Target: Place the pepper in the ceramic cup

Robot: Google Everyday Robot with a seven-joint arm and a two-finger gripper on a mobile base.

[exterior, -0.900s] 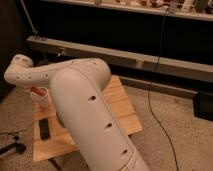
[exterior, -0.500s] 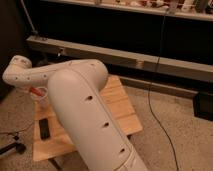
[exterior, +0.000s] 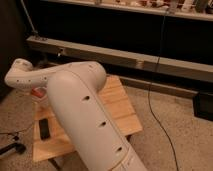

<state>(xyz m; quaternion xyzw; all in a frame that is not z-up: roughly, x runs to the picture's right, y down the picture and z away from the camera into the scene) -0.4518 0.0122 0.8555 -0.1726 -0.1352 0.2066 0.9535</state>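
Wooden table [exterior: 120, 105], left edge — jaws hidden behind the arm [exterior: 80, 110] beside the pepper [exterior: 36, 93]; grip cannot be told.

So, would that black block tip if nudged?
Unlikely: the black block lies flat on the wooden table, so it'd probably slide. Straight edges suggest it's rigid. The gripper is hidden behind the arm at the table's left.
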